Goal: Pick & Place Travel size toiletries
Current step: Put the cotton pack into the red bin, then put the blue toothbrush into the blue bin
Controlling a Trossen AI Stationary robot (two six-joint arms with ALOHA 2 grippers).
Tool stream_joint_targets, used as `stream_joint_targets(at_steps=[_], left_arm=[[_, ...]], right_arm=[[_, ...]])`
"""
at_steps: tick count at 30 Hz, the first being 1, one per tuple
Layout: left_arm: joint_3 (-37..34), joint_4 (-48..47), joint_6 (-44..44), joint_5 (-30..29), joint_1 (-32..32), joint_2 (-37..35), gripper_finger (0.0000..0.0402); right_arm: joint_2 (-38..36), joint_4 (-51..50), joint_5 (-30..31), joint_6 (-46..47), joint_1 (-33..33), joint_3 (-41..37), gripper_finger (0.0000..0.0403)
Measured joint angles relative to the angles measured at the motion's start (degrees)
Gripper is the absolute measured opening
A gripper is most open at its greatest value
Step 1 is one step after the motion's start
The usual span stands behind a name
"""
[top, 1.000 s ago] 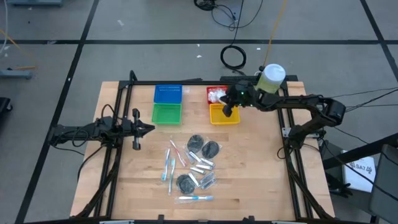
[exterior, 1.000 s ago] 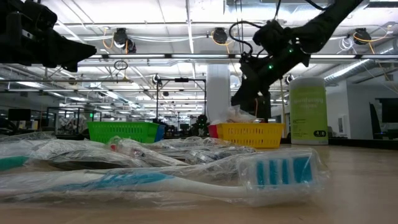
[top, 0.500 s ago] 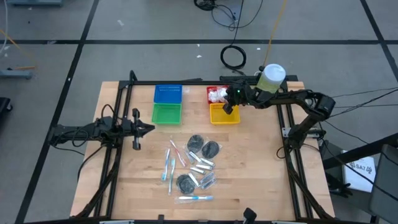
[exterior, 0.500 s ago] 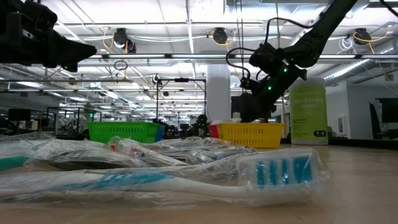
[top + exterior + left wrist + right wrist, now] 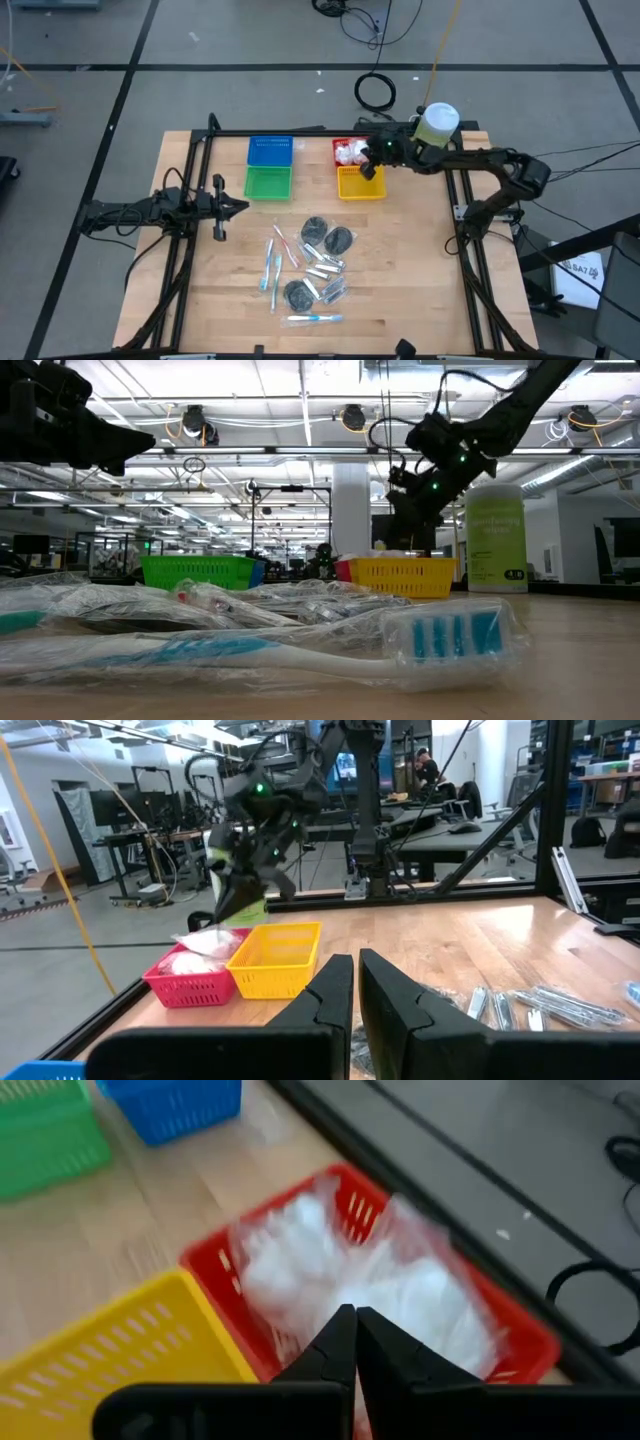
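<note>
- The right end effector (image 5: 368,172) hangs above the far-right baskets, over the line where the red basket (image 5: 347,153) meets the yellow basket (image 5: 361,184). Its fingers are pinched together with nothing between them, as the right wrist view shows (image 5: 352,1342).
- White puffy packets (image 5: 340,1275) already fill the red basket. The yellow one looks empty in the high view.
- The left end effector (image 5: 240,207) waits at the bench's left edge, well clear of the work. Its fingers are nearly touching (image 5: 352,982) and hold nothing.
- The remaining toiletries lie in a loose pile (image 5: 308,268) near the bench's (image 5: 410,290) middle front: wrapped toothbrushes (image 5: 272,268), dark discs (image 5: 338,239), small silver tubes (image 5: 325,262).
- The step in hand looks like leaving the baskets to fetch another item. To do it well:
  - lift straight up first, so the fingers clear the basket rims;
  - spread the fingers only once above the pile;
  - choose an item at the pile's edge, apart from its neighbours, since the clear wraps overlap;
  - grip a toothbrush across its narrow handle, not along it;
  - come down squarely, because the slick wrap may let a thin item slide away.
- The blue basket (image 5: 270,151) and green basket (image 5: 267,182) sit to the left, beyond the pile.
</note>
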Motion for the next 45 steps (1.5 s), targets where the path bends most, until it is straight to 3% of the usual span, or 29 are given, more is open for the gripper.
stream_joint_targets(at_steps=[4, 9, 11, 20, 29, 39, 45], left_arm=[[0.00, 0.00, 0.00, 0.00, 0.01, 0.00, 0.0024], [0.00, 0.00, 0.00, 0.00, 0.00, 0.00, 0.0024], [0.00, 0.00, 0.00, 0.00, 0.00, 0.00, 0.0024], [0.00, 0.00, 0.00, 0.00, 0.02, -0.01, 0.0024], [0.00, 0.00, 0.00, -0.02, 0.02, 0.00, 0.0024], [0.00, -0.01, 0.00, -0.02, 0.02, -0.01, 0.0024], [0.00, 1.06, 0.00, -0.11, 0.02, 0.00, 0.0024]], right_arm=[[-4.51, -0.40, -1.70, 0.03, 1.35, 0.00, 0.0000], [-11.11, 2.18, -17.18, 0.49, 4.66, -4.38, 0.0000], [-14.01, 5.17, -19.11, 1.77, 7.10, -8.43, 0.0000], [-29.31, 17.15, -18.98, 4.26, 19.17, -26.07, 0.0000], [-37.83, 29.01, -19.06, 7.40, 31.78, -36.17, 0.0000], [-43.01, 28.91, -19.32, 6.26, 34.62, -42.98, 0.0000], [-46.34, 35.96, -19.32, 2.18, 34.42, -46.25, 0.0000]])
